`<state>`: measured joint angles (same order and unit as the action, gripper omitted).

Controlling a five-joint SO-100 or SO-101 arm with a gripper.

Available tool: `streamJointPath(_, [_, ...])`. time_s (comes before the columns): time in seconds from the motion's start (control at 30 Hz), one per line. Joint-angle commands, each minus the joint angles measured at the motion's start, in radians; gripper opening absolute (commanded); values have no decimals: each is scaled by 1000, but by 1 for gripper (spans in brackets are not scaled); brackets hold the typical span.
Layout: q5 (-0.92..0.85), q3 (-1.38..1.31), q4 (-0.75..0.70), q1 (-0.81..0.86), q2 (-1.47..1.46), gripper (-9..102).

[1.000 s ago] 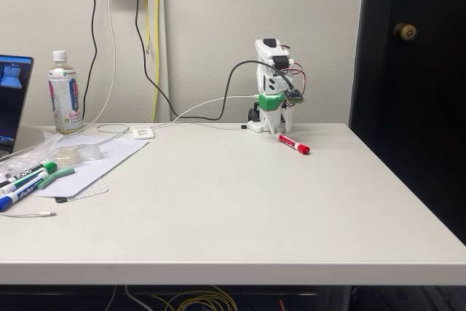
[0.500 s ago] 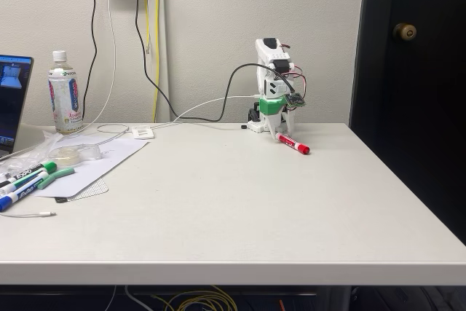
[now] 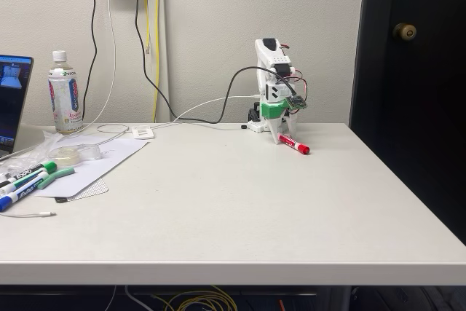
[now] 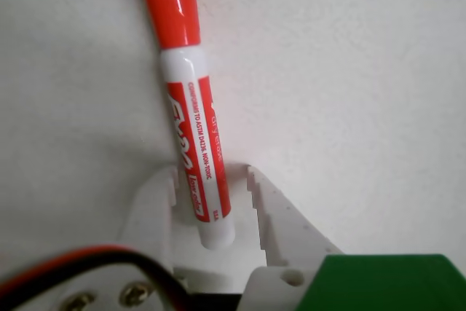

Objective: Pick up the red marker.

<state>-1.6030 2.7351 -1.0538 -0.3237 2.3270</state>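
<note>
A: Far left of the fixed view: one laptop edge [image 3: 13, 100], one bottle [image 3: 64, 92], three loose markers [image 3: 29, 178] as far as can be made out, green-capped and blue-capped, on the surface [image 3: 218, 209]. Further right?

B: One arm, hand [image 3: 280, 136] down at the back of the surface. One red marker [image 3: 293, 143] flat just beside it, cap pointing away.

A: Hand state?

B: Seen from the wrist: hand [image 4: 216, 180] narrowly parted, fingers [image 4: 271, 209] straddling the red marker [image 4: 193, 129] near its tail end. Not yet clamped, judging by the gap on the right.

A: Doing it well?

B: Probably: close squarely, firm grip before lifting. So near the tail, likely to droop or pivot, so raise slowly.
</note>
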Motion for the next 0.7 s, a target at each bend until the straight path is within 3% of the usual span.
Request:
streamJointPath(0.0, [17, 5, 28, 3, -17, 15])
streamJointPath(0.3, [28, 5, 37, -5, -15, 4])
streamJointPath(0.67, [49, 6, 52, -20, -18, 4])
